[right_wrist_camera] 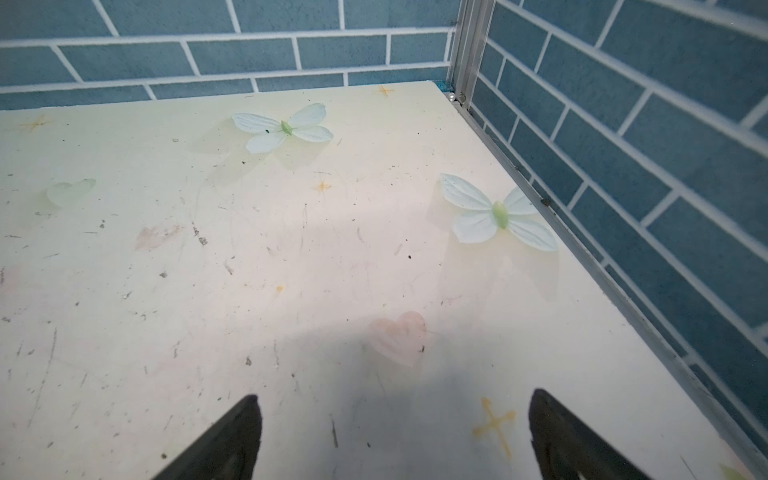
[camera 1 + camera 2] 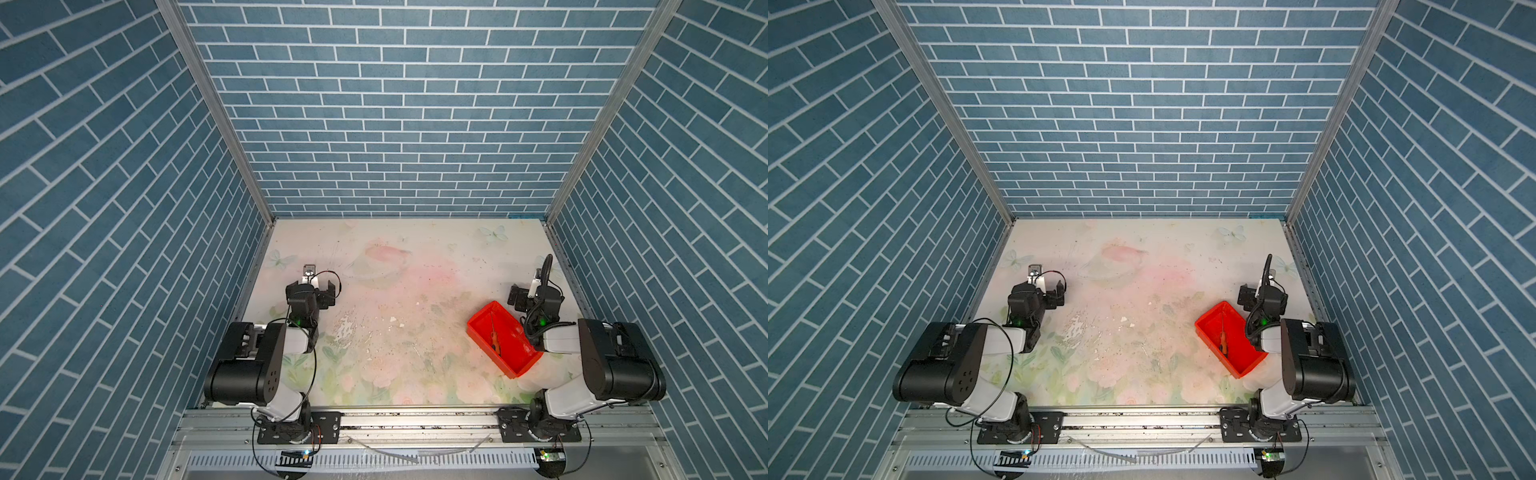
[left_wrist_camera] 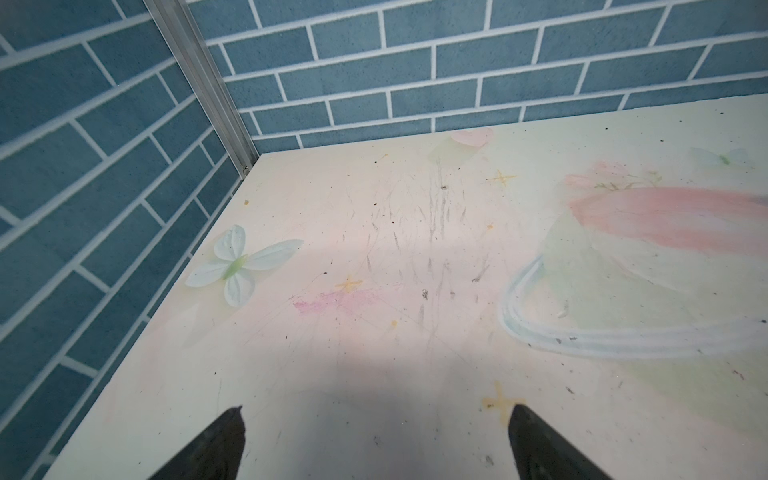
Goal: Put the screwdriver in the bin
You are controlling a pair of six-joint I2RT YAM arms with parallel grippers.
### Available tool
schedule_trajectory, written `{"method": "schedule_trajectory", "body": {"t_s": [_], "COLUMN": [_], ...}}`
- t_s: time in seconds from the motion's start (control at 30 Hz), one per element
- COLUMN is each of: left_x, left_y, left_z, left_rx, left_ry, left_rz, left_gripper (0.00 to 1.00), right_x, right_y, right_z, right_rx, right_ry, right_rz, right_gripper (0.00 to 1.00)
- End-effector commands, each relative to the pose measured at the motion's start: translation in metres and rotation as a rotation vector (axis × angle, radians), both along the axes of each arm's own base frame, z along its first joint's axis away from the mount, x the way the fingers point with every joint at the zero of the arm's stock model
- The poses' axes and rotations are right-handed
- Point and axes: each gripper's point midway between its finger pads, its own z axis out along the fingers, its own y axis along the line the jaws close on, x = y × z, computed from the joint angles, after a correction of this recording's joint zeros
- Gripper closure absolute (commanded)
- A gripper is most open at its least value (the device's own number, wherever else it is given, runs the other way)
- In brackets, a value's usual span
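Observation:
The red bin [image 2: 478, 330] [image 2: 1206, 332] stands at an angle on the right of the table in both top views. The screwdriver [image 2: 495, 341] [image 2: 1224, 340] lies inside it, orange handle toward the near end and thin shaft pointing to the far end. My right gripper [image 2: 536, 296] [image 1: 395, 395] hangs just beyond the bin's far right corner, open and empty, over bare table. My left gripper [image 2: 311, 289] [image 3: 376, 409] is far off on the left side, also open with nothing between its fingers. Neither wrist view shows the bin or the screwdriver.
Blue brick-patterned walls [image 2: 399, 124] close in the table on three sides, with aluminium posts [image 2: 216, 112] at the back corners. A metal rail [image 2: 415, 419] carrying both arm bases runs along the front edge. The floral tabletop [image 2: 407, 299] is scuffed and speckled.

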Motion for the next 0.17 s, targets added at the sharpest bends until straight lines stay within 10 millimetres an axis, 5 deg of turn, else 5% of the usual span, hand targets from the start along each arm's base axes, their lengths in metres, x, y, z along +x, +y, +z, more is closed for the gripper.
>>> {"method": "schedule_trajectory", "body": {"t_s": [0.0,0.13], "left_x": [0.0051,0.0049], "left_y": [0.0003,0.0001], "left_z": [0.0057,0.0067], "left_rx": [-0.01,-0.011], "left_ry": [-0.017,-0.022], "left_rz": [0.0,-0.001], "left_gripper": [0.0,0.0], "right_x": [0.0118,0.0116], "right_y": [0.0,0.0001], "right_z": [0.0164,0.0168], "right_rx": [0.008,0.008], "right_ry": [-0.056,-0.058], "right_rz": [0.003,0.003], "right_gripper": [0.01,0.01]}}
